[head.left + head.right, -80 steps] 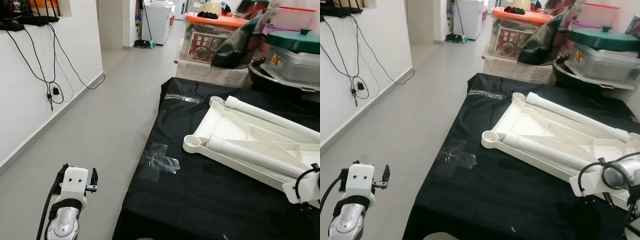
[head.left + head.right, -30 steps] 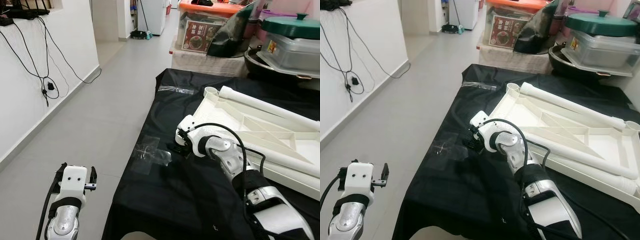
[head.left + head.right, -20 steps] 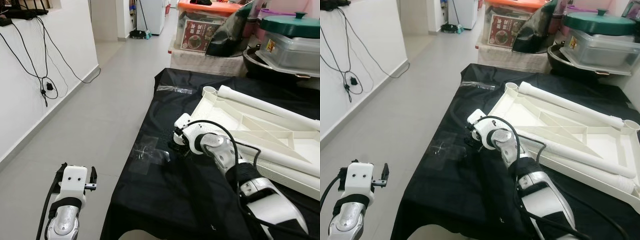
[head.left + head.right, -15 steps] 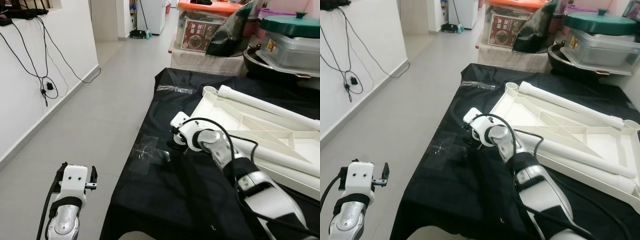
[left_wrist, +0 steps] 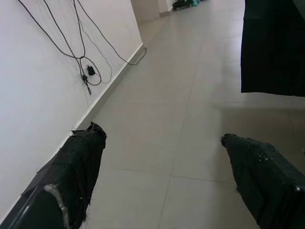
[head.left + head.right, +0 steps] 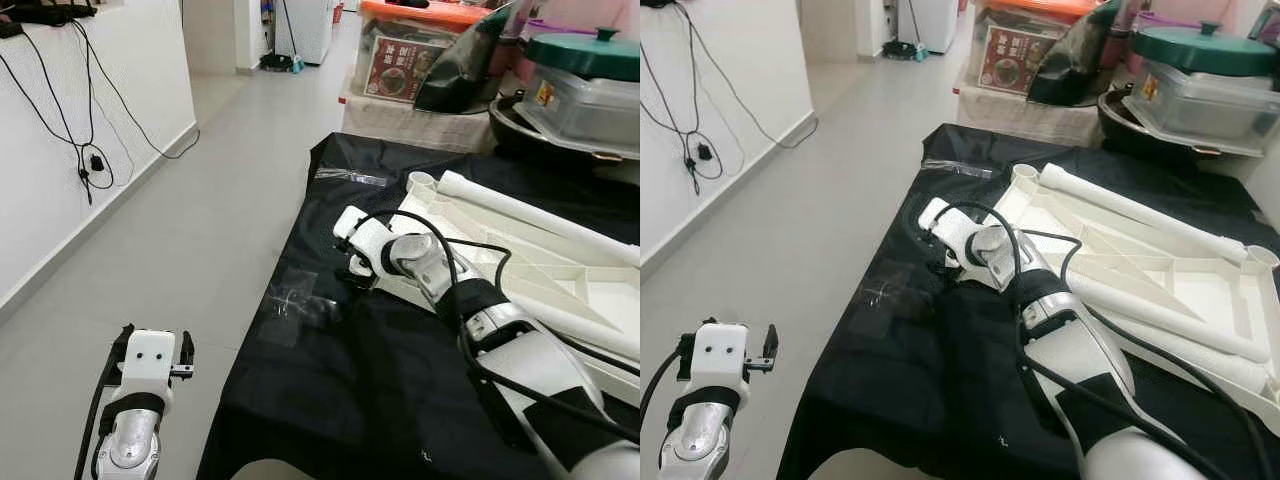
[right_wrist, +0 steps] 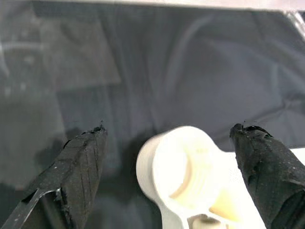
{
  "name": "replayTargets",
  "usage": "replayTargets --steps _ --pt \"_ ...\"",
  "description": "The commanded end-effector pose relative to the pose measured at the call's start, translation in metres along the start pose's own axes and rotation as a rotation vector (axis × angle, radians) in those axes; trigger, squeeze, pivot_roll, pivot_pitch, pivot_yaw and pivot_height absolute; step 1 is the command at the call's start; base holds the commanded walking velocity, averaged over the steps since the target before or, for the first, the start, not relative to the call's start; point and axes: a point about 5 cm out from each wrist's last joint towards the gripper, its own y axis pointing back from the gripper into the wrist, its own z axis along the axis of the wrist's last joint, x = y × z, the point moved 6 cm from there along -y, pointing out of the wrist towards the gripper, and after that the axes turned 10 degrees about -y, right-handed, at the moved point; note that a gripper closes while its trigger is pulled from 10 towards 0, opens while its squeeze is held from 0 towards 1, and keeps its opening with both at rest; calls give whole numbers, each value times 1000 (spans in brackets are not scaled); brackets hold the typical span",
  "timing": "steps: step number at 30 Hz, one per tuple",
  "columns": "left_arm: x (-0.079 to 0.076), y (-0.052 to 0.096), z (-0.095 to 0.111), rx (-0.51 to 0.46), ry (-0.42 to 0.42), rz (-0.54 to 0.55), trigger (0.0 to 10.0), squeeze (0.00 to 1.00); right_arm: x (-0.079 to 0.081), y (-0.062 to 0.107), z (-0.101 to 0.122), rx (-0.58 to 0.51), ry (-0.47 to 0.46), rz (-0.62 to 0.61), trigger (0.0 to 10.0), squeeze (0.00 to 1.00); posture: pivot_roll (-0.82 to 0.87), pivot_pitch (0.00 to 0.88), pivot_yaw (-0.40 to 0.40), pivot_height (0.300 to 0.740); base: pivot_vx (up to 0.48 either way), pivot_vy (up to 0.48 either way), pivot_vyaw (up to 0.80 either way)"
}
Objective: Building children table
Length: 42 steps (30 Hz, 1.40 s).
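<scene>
A white plastic table top lies upside down on a black cloth. Two white tube legs rest on it. My right arm reaches across the cloth to the top's near-left corner. There my right gripper is open, its fingers standing either side of the round threaded corner socket without touching it. My left gripper hangs low over the tiled floor, off the cloth's left side, open and holding nothing.
A patch of clear tape sticks to the cloth just left of the right gripper. Storage boxes and lidded pots crowd the far side. A white wall with hanging cables runs along the left, with tiled floor between.
My right arm swung in from the far right across the cloth and crept left to the corner socket. The left arm stayed put. The camera shifted slightly.
</scene>
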Motion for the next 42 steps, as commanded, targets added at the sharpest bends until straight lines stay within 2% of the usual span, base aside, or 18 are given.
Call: replayTargets --steps 1,5,10,18,22,29,36,42 --pt "-5 2 -5 22 -3 -11 10000 0 -3 2 -12 57 21 14 10000 0 96 0 -134 740 0 0 0" --pt "-6 3 -6 24 -1 -7 10000 0 0 4 -33 143 69 55 10000 0 101 0 -143 740 0 0 0" --pt "-6 4 -5 23 2 -3 10000 0 0 4 -40 169 70 64 10000 0 105 0 -148 740 0 0 0" --pt "-7 3 -4 21 4 0 10000 0 1 1 -30 149 112 51 10000 0 119 0 -152 740 0 0 0" --pt "-6 2 -3 19 5 5 10000 0 9 -3 -20 124 130 64 10000 0 132 0 -162 740 0 0 0" --pt "-5 8 -4 24 7 14 10000 0 16 -5 -27 155 191 90 10000 0 144 0 -186 740 0 0 0" --pt "-7 16 -5 37 19 29 10000 0 11 -3 -28 188 248 73 10000 0 148 0 -219 740 0 0 0" --pt "-6 25 -8 53 26 37 10000 0 3 0 -22 173 233 52 10000 0 141 0 -223 740 0 0 0"
